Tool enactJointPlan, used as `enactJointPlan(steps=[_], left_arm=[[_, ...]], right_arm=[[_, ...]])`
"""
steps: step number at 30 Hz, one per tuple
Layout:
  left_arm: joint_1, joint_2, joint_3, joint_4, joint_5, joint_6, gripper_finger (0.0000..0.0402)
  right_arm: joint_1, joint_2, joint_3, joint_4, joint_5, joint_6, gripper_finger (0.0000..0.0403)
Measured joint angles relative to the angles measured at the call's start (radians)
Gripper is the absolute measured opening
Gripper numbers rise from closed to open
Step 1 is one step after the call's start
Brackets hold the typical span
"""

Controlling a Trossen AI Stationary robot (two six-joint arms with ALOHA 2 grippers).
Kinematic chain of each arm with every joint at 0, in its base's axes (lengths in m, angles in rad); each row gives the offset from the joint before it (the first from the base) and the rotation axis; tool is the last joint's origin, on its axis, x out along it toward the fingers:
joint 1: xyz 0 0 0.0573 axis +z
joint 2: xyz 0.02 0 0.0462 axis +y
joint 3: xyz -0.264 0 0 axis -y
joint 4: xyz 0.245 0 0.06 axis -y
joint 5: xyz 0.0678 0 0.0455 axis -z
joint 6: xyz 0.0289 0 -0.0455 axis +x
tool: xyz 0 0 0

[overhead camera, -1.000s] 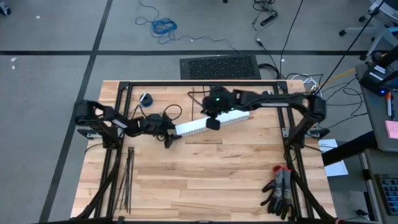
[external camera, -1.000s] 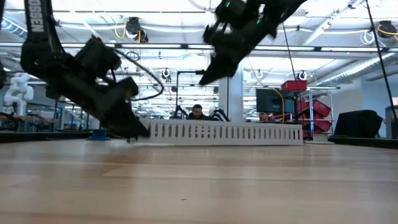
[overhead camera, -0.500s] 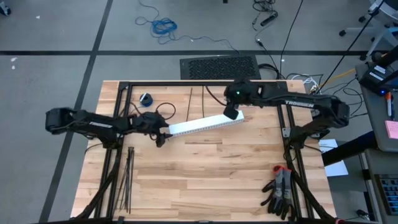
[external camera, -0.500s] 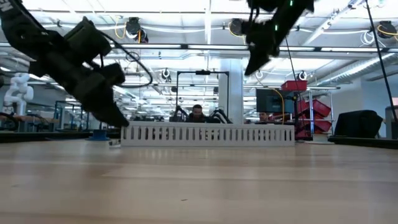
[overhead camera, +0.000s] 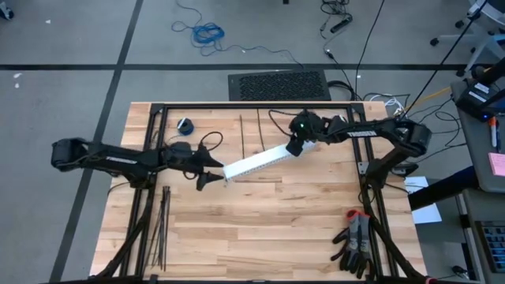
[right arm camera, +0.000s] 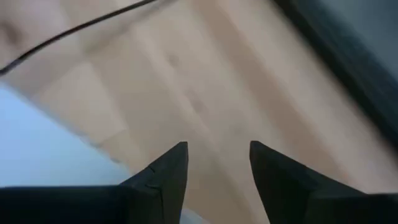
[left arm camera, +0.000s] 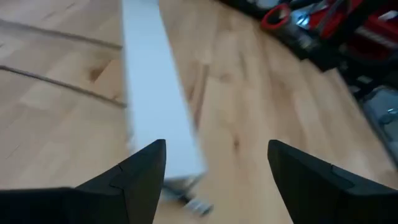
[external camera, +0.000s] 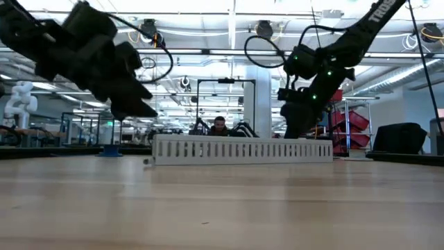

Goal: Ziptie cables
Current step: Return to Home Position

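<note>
While white duct [overhead camera: 256, 162] lies diagonal, left gripper [overhead camera: 203, 180], right gripper [overhead camera: 293, 148] at its 2 ends — jaws spread, empty

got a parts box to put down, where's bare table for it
Biggest bare patch: the tabletop between the zipties and the black gloves, clear of the white duct. Crowded: the middle band, where the duct lies slanted with the left claw and right claw at its ends.

In your left wrist view the long white plastic cable duct [left arm camera: 155, 93] is blurred and cut off at the edge — from above, you can't count the thin straight black plastic zipties [overhead camera: 163, 229].
</note>
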State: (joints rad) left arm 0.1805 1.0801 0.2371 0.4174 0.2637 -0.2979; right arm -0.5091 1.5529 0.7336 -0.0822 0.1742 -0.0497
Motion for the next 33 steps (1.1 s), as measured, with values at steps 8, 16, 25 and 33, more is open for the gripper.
enactJointPlan(steps=[8,16,25,33], left_arm=[[-0.009,-0.195,0.0,-0.105,-0.063,-0.028,0.0276],[-0.019,-0.344,0.081,-0.123,-0.137,-0.029,0.0276],[-0.032,-0.708,0.183,-0.326,-0.163,0.17,0.0276],[-0.033,-0.828,-0.017,-0.358,-0.167,0.148,0.0276]], right_arm=[[0.192,-0.132,-0.02,-0.085,-0.072,0.135,0.0156],[0.429,-0.438,0.043,-0.163,0.105,0.203,0.0155],[0.675,-1.011,0.058,-0.188,0.218,0.053,0.0155],[0.675,-1.206,-0.186,-0.268,0.216,0.141,0.0155]])
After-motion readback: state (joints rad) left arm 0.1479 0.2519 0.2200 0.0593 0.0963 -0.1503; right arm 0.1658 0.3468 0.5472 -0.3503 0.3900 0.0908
